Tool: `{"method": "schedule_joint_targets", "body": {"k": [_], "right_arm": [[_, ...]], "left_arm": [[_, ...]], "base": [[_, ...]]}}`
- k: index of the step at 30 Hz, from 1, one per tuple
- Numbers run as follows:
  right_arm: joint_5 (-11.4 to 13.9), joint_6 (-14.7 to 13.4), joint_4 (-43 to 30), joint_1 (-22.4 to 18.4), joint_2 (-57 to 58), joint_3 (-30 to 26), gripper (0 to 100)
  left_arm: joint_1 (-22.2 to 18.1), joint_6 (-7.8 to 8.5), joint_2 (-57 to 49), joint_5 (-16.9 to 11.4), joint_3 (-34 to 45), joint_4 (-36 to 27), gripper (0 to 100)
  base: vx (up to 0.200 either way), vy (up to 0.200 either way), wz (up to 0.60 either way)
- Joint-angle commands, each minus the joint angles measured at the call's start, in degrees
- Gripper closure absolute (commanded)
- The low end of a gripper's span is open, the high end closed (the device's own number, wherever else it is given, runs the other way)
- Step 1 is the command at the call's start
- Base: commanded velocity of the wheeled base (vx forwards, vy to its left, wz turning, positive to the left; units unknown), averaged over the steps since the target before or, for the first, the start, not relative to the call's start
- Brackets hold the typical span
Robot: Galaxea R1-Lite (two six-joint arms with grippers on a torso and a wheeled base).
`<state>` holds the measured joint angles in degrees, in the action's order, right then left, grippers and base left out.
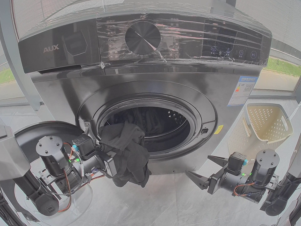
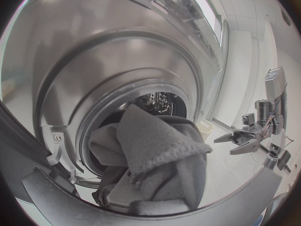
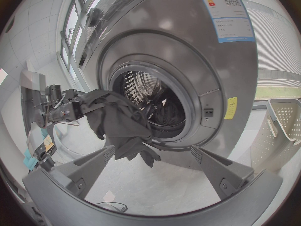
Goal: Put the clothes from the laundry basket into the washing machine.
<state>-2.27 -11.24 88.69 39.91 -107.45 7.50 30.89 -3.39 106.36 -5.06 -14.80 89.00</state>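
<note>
Left hand [image 1: 109, 166] is clenched on a dark garment [image 1: 130, 154] at the lower left of the door opening [image 1: 163, 126] of the washing machine [image 1: 62, 88]. The garment's upper folds sit in front of the rim of the opening, and the rest hangs down toward the floor [image 1: 175, 198]. More dark clothes [image 3: 169, 110] lie inside the drum [image 3: 138, 85].

Right hand [image 1: 197, 164] is released, fingers spread, low and to the right of the opening.

The cream, perforated laundry basket [image 1: 269, 123] stands tilted farther right of the opening.

Markings:
- A logo [image 1: 51, 48] sits above and left of the opening.
- A blue-and-white energy label [image 1: 243, 90] sits upper right of the opening.
- A yellow sticker [image 1: 218, 129] sits just right of the opening; its print is too small to read.
</note>
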Motion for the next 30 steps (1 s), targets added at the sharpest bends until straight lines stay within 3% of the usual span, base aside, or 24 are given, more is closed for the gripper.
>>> {"method": "schedule_joint_targets", "body": {"k": [1, 6, 11, 16, 22, 30], "right_arm": [[-0.1, -0.1, 0.1, 3.5, 0.0, -0.8, 0], [-0.1, -0.2, 0.1, 4.7, 0.6, -1.0, 0], [0.0, -0.3, 0.0, 4.3, 0.7, -1.2, 0], [0.0, -0.4, 0.0, 4.8, 0.6, -1.5, 0], [0.0, -0.4, 0.1, 5.1, 0.3, -1.6, 0], [0.0, -0.4, 0.0, 5.1, 0.0, -1.6, 0]], "left_arm": [[0.6, 0.05, 6.3, 0.8, -3.6, 0.1, 100], [4.4, -0.04, 10.4, 0.1, -5.8, 0.1, 100], [7.7, -1.36, 16.0, 0.7, -12.6, 0.1, 100], [7.8, -1.53, 23.7, 5.9, -22.3, -0.1, 100], [7.0, -1.53, 30.2, 6.6, -32.8, -2.2, 100], [4.4, -1.62, 32.9, 9.5, -45.9, -14.3, 100]], "base": [[0.000, 0.000, 0.00], [0.000, 0.000, 0.00], [0.000, 0.000, 0.00], [0.000, 0.000, 0.00], [0.000, 0.000, 0.00], [0.000, 0.000, 0.00]]}}
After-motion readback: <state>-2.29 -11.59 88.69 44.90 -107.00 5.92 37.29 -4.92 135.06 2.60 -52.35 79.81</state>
